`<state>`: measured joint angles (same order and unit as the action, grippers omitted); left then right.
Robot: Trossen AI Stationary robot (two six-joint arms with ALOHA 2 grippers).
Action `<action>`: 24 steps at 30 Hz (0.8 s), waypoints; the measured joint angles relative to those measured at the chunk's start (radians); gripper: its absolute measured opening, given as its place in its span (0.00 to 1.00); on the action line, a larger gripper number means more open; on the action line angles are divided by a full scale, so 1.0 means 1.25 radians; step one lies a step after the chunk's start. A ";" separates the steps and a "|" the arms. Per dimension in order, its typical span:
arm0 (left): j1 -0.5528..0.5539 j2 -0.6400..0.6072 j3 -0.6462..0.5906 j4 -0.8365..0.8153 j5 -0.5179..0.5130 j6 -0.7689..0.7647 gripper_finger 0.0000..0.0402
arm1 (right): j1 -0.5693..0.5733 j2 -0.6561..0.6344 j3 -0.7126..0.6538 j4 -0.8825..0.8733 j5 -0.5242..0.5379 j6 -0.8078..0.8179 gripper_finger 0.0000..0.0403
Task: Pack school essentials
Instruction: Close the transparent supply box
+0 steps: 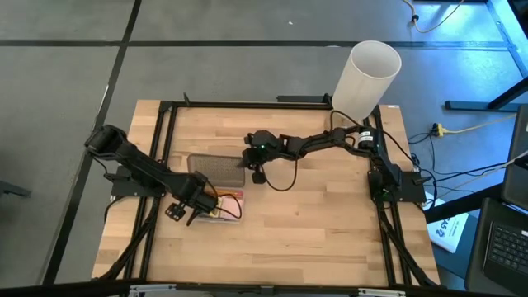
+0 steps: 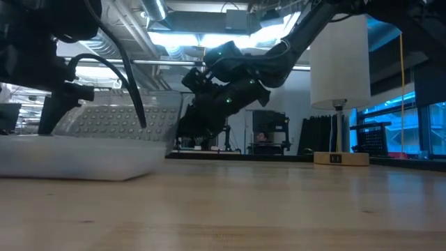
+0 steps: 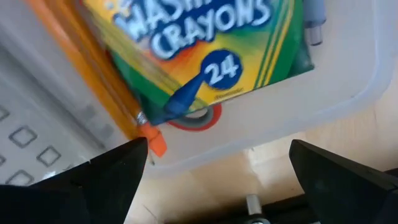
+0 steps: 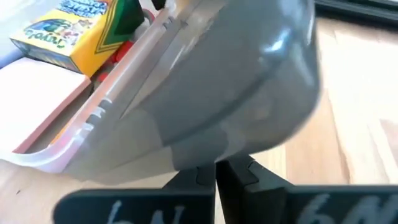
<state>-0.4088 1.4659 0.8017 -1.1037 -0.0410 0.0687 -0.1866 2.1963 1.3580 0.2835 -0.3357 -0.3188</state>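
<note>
1. My landmark is the clear plastic case (image 1: 216, 191), which lies on the wooden table (image 1: 313, 239) with its dimpled grey lid (image 1: 216, 164) swung up and open.
2. My right arm stretches from its base at the table's right edge across towards the case, elbow raised, forearm sloping down to the lid's free edge.
3. My right gripper (image 1: 252, 158) sits at that edge of the lid; in my right wrist view my two fingers (image 4: 245, 171) stand pressed together under the lid's rim (image 4: 205, 112), so I am pinching the lid narrowly and holding it tilted up.
4. My left arm reaches from the table's left edge, low and extended, with the wrist bent down over the near end of the case.
5. My left gripper (image 1: 183, 210) hangs just above the case's tray, spread wide and holding nothing; both fingers (image 3: 99, 186) flank the tray's corner.
6. Inside the case lie the green-and-yellow crayon box (image 3: 205, 43), an orange pencil (image 3: 93, 68) beside it along the hinge side, and a red-handled scissors loop (image 3: 196, 119) peeking from under the box.
7. From the right wrist, the crayon box (image 4: 74, 34) rests beside a pale pink pad (image 4: 37, 99) in the tray.
8. The tall white cylinder (image 1: 365, 78) stands well apart from the case, at the table's far right corner.
</note>
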 joint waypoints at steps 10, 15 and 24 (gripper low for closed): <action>0.000 -0.062 0.000 -0.018 0.001 -0.078 0.97 | 0.000 0.000 0.020 -0.002 -0.027 -0.005 0.01; 0.000 -0.116 0.000 -0.029 0.005 -0.124 0.97 | 0.006 0.000 0.031 -0.012 -0.026 -0.006 0.01; -0.030 -0.249 0.000 -0.037 0.008 -0.221 0.97 | 0.025 0.000 0.065 -0.034 -0.026 -0.022 0.01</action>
<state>-0.4466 1.1551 0.8017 -1.1500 -0.0311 -0.2070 -0.1549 2.1960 1.4390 0.2411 -0.3687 -0.3458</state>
